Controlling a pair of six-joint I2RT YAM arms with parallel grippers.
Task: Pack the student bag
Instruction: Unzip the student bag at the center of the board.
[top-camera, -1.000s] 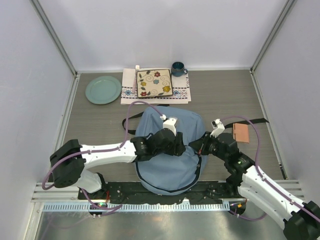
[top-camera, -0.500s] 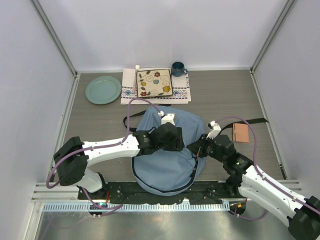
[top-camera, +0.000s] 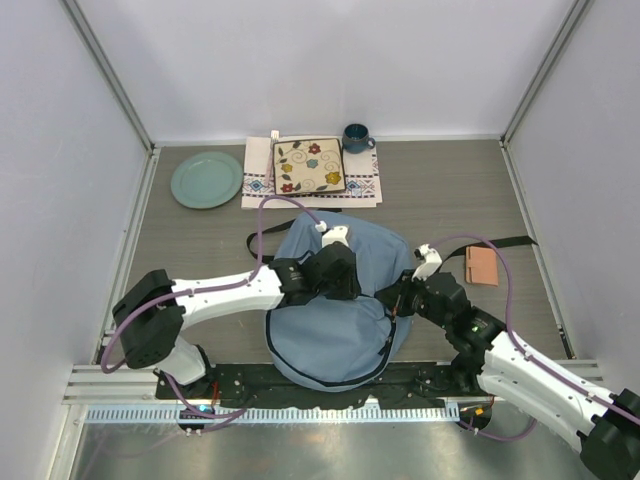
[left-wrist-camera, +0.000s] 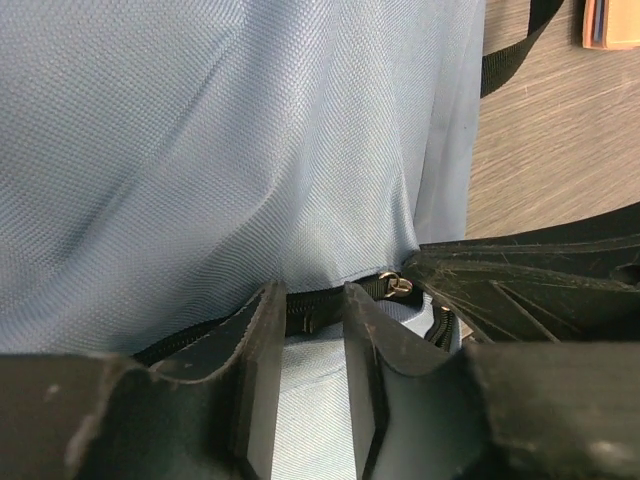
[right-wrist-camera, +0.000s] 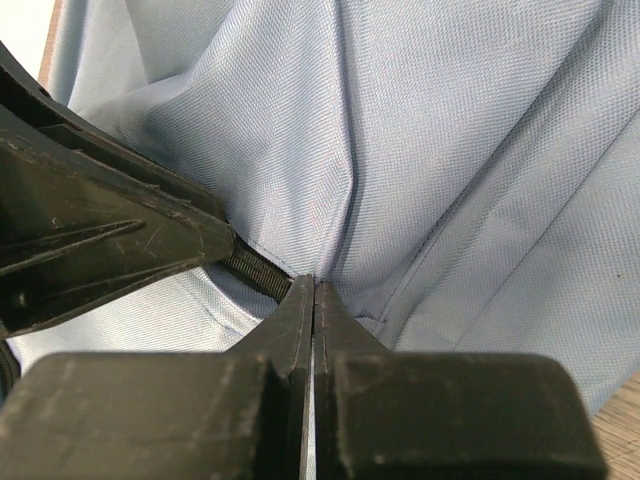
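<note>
Overhead looks down; both wrist views hug the student bag (top-camera: 330, 335).

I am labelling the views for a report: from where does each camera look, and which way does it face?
Top: above and behind, looking down at the backpack; both arms show.
Left wrist: faces the zipper; left pincer shows.
Right wrist: faces the backpack close up; right pincer shows, pinching it.
Both wrist views share the zipper.

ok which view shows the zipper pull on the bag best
The left wrist view: the metal zipper pull sits close up and sharp on the student bag, just beyond the left gripper. The right wrist view shows only a stretch of zipper teeth, and the top view only the bag's dark zipper line.
</note>
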